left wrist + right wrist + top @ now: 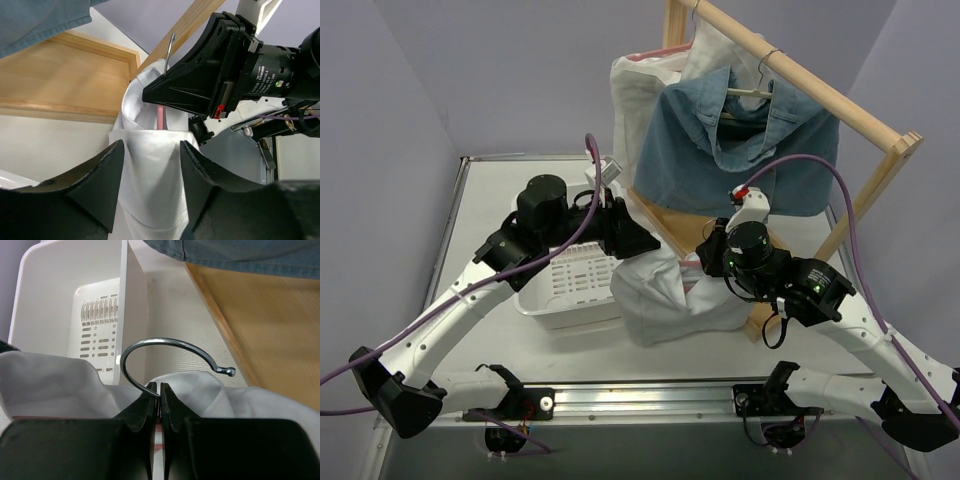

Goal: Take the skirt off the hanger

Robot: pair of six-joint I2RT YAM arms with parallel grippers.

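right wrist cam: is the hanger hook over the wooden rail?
No, the hanger hook curls free with the white basket's side and the table behind it, its neck pinched in the right claw.

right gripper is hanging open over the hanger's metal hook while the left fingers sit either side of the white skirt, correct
Not quite. The right gripper is shut on the metal hook, pinching the wire near its base; the right wrist view shows it. The rest holds: the left gripper is open, its fingers either side of the white skirt.
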